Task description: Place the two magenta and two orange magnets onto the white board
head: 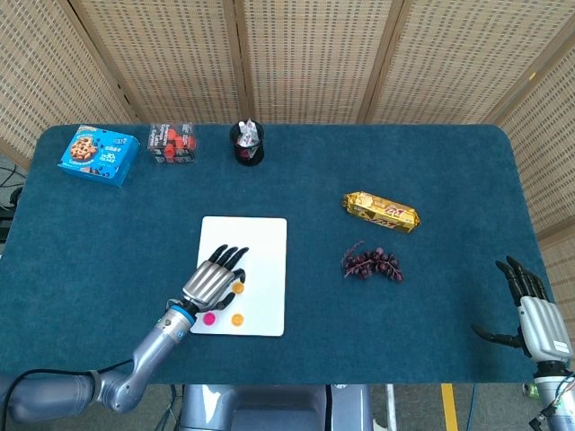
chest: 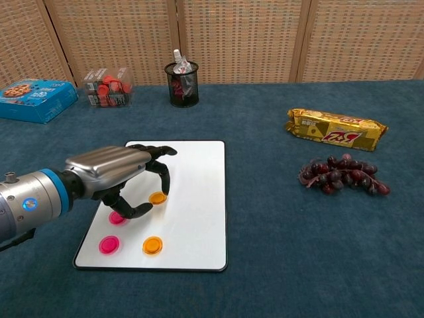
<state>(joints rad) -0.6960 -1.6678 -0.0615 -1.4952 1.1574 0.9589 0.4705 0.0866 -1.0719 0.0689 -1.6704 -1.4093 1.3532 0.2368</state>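
The left hand (chest: pixel 122 175) is shown above the near left part of the white board (chest: pixel 192 199), with an orange magnet (chest: pixel 158 197) pinched between thumb and fingertip just over the board surface. A second orange magnet (chest: pixel 152 245) and a magenta magnet (chest: pixel 108 245) are seen lying on the near edge of the board; another magenta magnet (chest: pixel 117 217) is partly hidden beneath the hand. The right hand (head: pixel 532 310) is held at the near right corner of the table (head: pixel 431 171), fingers spread and nothing grasped. A gold snack bar (chest: pixel 334 128) and a bunch of grapes (chest: pixel 341 173) are placed to the right.
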